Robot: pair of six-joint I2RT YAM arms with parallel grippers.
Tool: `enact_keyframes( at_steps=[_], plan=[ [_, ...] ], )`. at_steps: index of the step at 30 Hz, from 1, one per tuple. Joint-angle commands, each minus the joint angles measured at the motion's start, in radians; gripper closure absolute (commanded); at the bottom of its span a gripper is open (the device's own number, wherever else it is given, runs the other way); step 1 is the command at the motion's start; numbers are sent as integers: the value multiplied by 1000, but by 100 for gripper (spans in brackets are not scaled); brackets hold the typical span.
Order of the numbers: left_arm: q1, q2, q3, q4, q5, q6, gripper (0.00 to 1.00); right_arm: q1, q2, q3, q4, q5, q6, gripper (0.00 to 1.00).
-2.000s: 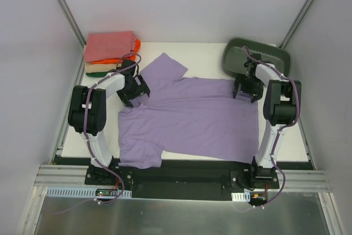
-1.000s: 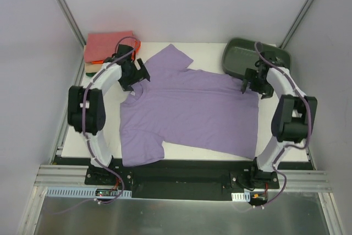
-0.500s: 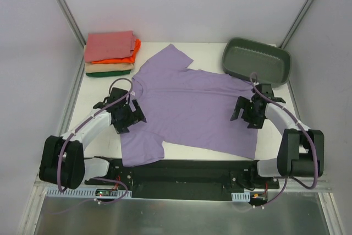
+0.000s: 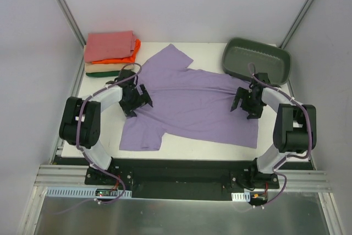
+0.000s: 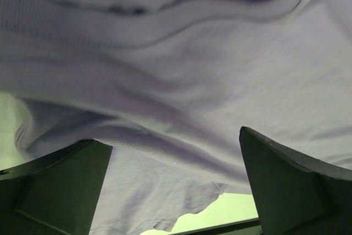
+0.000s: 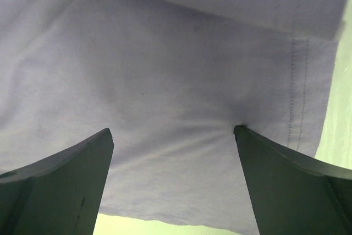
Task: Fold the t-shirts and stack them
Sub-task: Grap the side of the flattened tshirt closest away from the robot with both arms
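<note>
Lavender t-shirt point(image 4: 192, 111) lies spread on the white table point(image 4: 286, 136), centre of the workspace. Collar is toward the L side, hem toward the R, one sleeve points at the far edge and the other at the near edge. Cloth is mostly flat, w/ soft ridges running across its far half between the two grippers. Left gripper point(image 4: 135, 99) sits low over the collar/shoulder area. In my left wrist cam its fingers point(image 5: 60, 174) are spread wide, nothing clamped, rumpled lavender cloth below them. Right gripper point(image 4: 246, 104) is down at the hem end. Its fingers point(image 6: 286, 180) are also wide apart, and one tip presses the fabric so creases fan out from it. Count: 1 shirt laid out, 4 folded in a stack at the far-L corner, top to bottom salmon-pink point(image 4: 110, 44), orange point(image 4: 133, 54), tan point(image 4: 104, 67), dark green point(image 4: 107, 74). 1 grey-green tub point(image 4: 256, 61) is at the far-R corner, its near rim just beside the shirt. Plain light-grey walls point(image 4: 181, 4) enclose the table, w/ metal posts in the far corners.
</note>
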Motion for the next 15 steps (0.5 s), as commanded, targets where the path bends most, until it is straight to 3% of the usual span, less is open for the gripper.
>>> enact_keyframes(
  at_steps=[1,7,11,15],
  plan=[
    [36,146,108,32,7,66,1,-19,83,91,3,73,-13,4],
    [50,87,205,-11,54,92,1,-23,30,169,-63,93,-19,4],
    [50,-145,58,-11,30,63,1,-23,-169,64,-44,115,3,4],
    [50,-408,-213,-20,-31,-27,1,-36,-378,-94,11,100,56,4]
  ],
)
